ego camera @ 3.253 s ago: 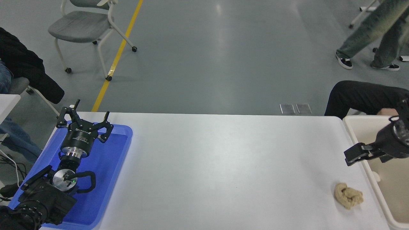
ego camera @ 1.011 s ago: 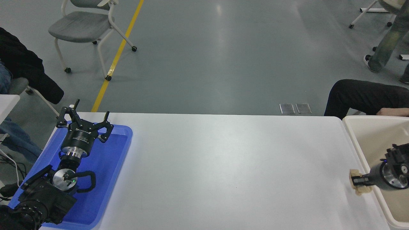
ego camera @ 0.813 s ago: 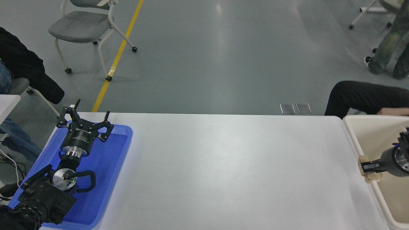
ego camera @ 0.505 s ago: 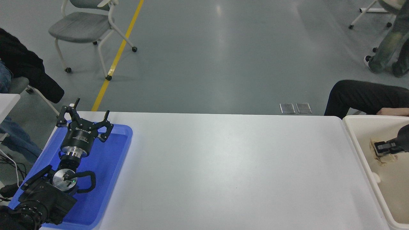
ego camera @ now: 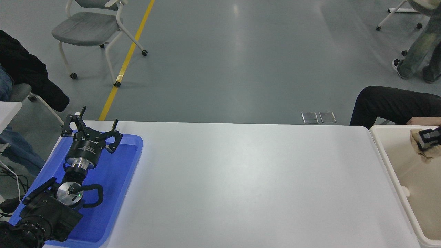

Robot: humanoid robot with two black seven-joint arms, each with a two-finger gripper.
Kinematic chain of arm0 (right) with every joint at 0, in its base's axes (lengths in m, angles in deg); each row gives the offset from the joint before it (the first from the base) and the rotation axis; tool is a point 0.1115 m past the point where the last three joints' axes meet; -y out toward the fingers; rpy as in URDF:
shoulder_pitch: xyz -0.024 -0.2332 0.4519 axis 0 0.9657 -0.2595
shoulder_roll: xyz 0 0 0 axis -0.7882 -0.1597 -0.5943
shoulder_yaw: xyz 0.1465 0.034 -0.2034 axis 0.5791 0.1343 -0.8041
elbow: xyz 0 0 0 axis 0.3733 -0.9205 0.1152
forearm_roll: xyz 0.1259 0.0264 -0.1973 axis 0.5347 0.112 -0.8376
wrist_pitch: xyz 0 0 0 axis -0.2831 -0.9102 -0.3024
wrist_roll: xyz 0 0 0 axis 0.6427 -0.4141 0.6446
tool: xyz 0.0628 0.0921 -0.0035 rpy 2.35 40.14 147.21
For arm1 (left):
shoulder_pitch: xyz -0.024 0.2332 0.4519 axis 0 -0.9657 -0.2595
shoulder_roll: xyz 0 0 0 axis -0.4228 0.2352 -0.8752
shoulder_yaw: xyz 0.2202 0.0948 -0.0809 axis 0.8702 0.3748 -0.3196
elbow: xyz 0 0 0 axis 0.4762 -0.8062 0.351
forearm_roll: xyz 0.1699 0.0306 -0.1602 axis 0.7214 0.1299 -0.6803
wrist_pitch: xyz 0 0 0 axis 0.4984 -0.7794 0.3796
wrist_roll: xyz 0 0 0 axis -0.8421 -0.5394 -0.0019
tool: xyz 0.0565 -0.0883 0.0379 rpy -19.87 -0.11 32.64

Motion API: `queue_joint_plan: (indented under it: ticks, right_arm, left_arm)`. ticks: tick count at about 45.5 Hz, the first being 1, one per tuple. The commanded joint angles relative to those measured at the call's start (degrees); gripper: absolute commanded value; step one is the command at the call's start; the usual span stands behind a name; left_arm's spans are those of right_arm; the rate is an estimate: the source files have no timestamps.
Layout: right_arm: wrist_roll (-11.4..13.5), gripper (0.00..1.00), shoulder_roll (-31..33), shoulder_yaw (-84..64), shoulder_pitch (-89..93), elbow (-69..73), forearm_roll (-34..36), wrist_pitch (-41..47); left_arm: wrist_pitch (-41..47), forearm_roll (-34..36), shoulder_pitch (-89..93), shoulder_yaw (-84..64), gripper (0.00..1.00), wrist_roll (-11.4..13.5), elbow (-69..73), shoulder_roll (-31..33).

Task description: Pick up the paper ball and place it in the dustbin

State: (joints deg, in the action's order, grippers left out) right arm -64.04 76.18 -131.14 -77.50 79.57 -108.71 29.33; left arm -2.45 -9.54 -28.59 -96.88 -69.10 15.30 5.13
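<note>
The tan paper ball point(ego camera: 426, 151) hangs in my right gripper point(ego camera: 427, 137), which is shut on it at the picture's right edge. Only the fingertips show; the rest of the arm is out of frame. The ball is held above the inside of the cream-white dustbin point(ego camera: 382, 155), near its far end. My left gripper point(ego camera: 90, 128) is open and empty, parked over the blue tray point(ego camera: 119, 172) at the lower left.
A seated person's black-clad leg point(ego camera: 389, 103) and hand point(ego camera: 422, 120) are just beyond the dustbin's far rim. Another person's legs point(ego camera: 418, 51) stand at the top right. A grey chair point(ego camera: 89, 31) stands on the floor at the top left.
My right gripper took the paper ball off the table near the bin, lifted it over the rim and carried it up and away toward the bin's far end. The left arm has not moved.
</note>
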Motion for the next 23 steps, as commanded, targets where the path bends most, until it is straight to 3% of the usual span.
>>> queue_joint_plan:
  ticks: [1, 7, 15, 23]
  right_arm:
    - [0.3, 0.0, 0.2, -0.3, 1.8, -5.9, -0.4, 0.4]
    - [-0.4, 0.0, 0.5, 1.4, 9.9, -19.5, 0.3, -1.1]
    - [-4.3, 0.0, -1.8, 15.4, 32.5, -38.4, 0.6, -6.9]
    - [-4.4, 0.0, -7.7, 27.8, 50.2, -52.8, 0.8, -13.8]
  left_arm:
    - [0.0, 0.0, 0.1, -0.1, 1.0, 0.0, 0.0, 0.0]
    - [0.0, 0.0, 0.0, 0.0, 1.0, 0.0, 0.0, 0.0]
    - [0.0, 0.0, 0.1, 0.0, 1.0, 0.1, 0.0, 0.0]
    - [0.0, 0.0, 0.1, 0.0, 1.0, 0.1, 0.0, -0.1]
